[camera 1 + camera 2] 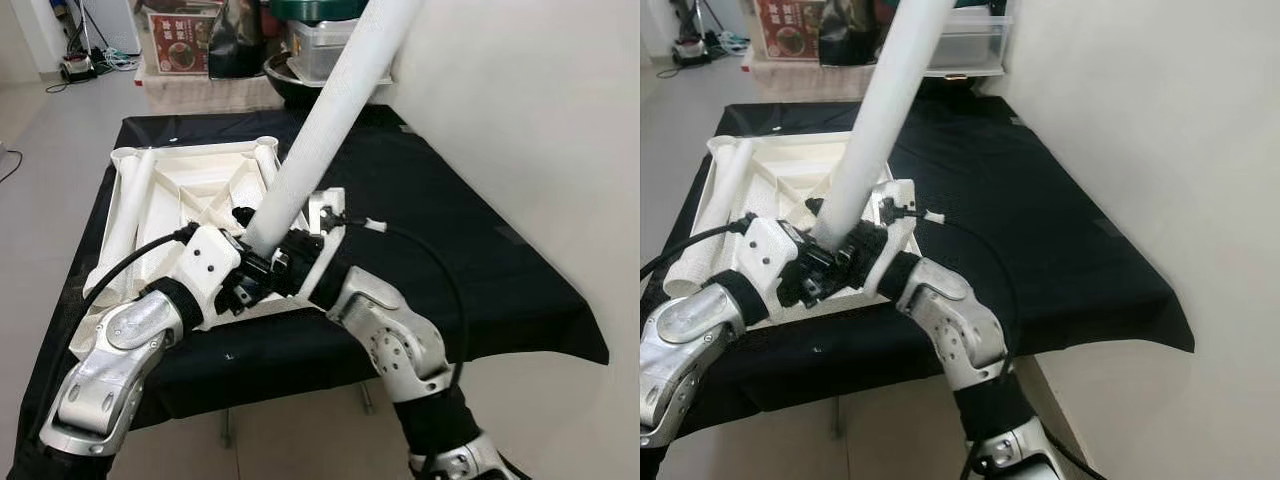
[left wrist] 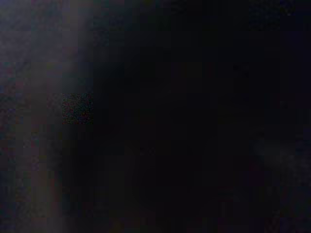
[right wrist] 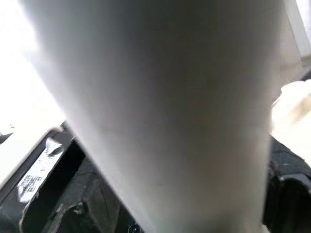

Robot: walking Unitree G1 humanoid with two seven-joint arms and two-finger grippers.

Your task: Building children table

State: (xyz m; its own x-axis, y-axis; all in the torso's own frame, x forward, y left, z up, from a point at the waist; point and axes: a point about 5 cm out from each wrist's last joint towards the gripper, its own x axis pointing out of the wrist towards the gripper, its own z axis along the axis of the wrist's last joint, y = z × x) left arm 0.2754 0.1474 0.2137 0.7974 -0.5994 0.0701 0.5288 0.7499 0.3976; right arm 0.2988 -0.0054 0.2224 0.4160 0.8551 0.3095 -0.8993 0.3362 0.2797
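A white table top (image 1: 190,185) lies upside down on the black-covered table (image 1: 450,230). A long white table leg (image 1: 320,120) rises tilted above it, leaning away and to the right. My right gripper (image 1: 288,258) is shut on the leg's lower end, and the leg (image 3: 160,111) looms very close in the right wrist view. My left gripper (image 1: 248,280) presses in at the same spot from the left, its grip hidden. A second white leg (image 1: 130,215) lies along the top's left side. The left wrist view is nearly black.
A white wall (image 1: 540,120) runs close along the table's right side. Behind the table stand a red printed box (image 1: 180,40), a dark bag (image 1: 238,40) and a clear plastic container (image 1: 320,45). Grey floor (image 1: 50,130) opens to the left.
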